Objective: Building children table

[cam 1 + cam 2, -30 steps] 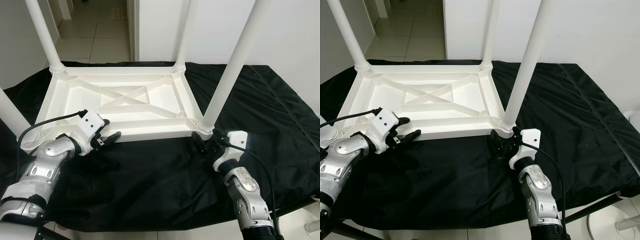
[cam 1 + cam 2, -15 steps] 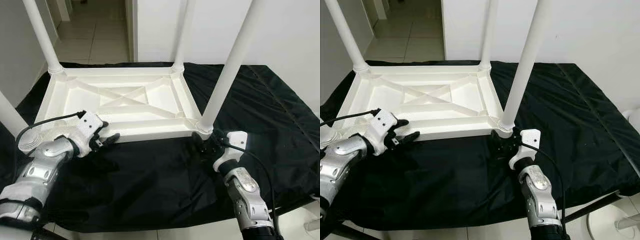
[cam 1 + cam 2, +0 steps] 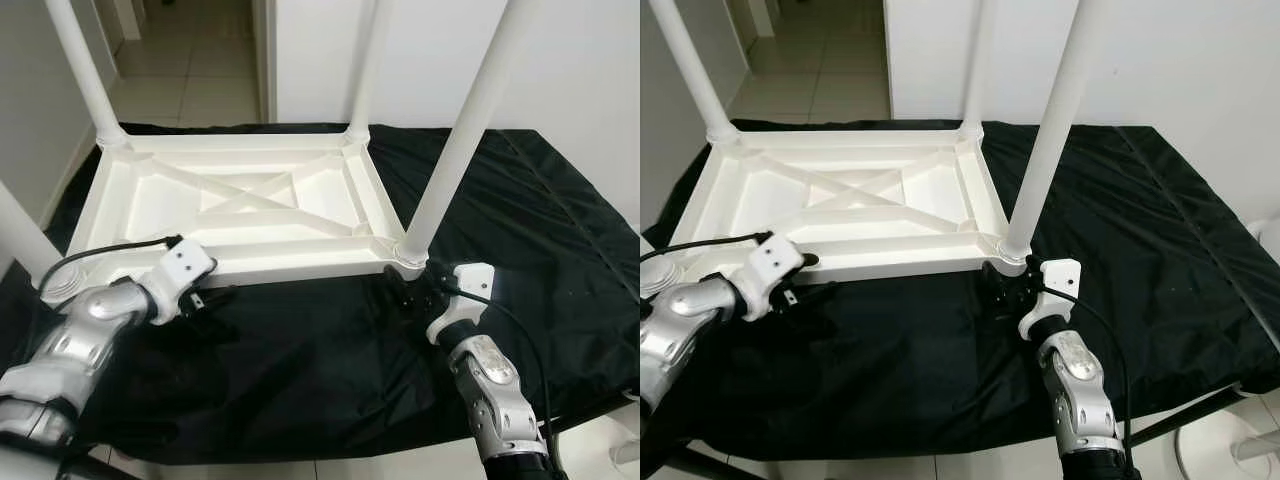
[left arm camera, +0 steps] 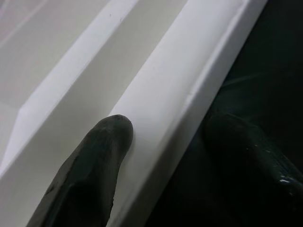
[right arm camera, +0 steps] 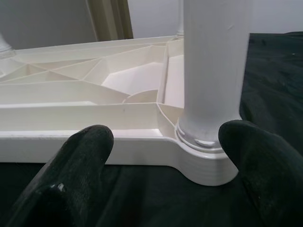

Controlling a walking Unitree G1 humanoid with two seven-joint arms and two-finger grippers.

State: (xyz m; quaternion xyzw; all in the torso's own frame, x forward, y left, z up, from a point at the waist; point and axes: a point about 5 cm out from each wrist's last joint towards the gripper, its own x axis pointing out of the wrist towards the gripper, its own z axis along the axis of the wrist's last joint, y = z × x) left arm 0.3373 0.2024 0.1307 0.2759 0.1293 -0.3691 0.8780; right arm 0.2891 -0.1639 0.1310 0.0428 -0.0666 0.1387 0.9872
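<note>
While the white plastic table (image 3: pixel 245 205) lies upside down on a counter draped in black cloth (image 3: pixel 520 230), its four round legs point upward: two at the far corners (image 3: pixel 85 70) (image 3: pixel 365 65), one at the near right corner (image 3: pixel 465 130), and one at the near left corner (image 3: pixel 20 235). Its underside shows crossed ribs inside a raised rim.

The left claw (image 3: pixel 210 297) sits at the table's near long edge, toward the left end. In the left wrist view, one black finger (image 4: pixel 90 175) rests on top of the white rim (image 4: pixel 180 94) while the other (image 4: pixel 251 165) lies outside it over the dark cloth, so the rim runs between the two fingers. The fingers are parted, and the rim is not visibly squeezed.

The right claw (image 3: pixel 408 288) is at the near right corner, just in front of the socket where the near right leg meets the table. In the right wrist view, its two fingers (image 5: pixel 78 170) (image 5: pixel 265 161) are spread wide, one to each side of the leg's base (image 5: pixel 208 142), with the leg standing upright between and beyond them. Neither finger is seen touching the leg or the corner.

Pale floor tiles (image 3: pixel 190 80) and white walls lie beyond the counter.
</note>
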